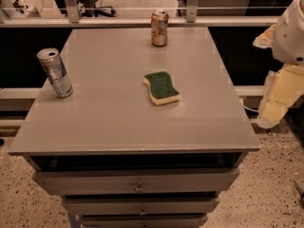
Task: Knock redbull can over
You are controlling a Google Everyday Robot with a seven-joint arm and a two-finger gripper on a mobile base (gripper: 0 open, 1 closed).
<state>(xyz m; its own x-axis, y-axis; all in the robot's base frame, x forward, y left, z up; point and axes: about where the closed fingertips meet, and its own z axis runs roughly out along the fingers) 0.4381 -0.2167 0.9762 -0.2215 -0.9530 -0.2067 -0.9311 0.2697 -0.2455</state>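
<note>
Grey bench [118,122] with drawers [95,180] on speckled floor [270,194]; metal railing [118,21] behind, dim warm light.

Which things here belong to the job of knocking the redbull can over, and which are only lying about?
For the job: redbull can, upright near the left edge of the table; gripper, beyond the table's right side.
Lying about: orange-brown can; green sponge.
</note>
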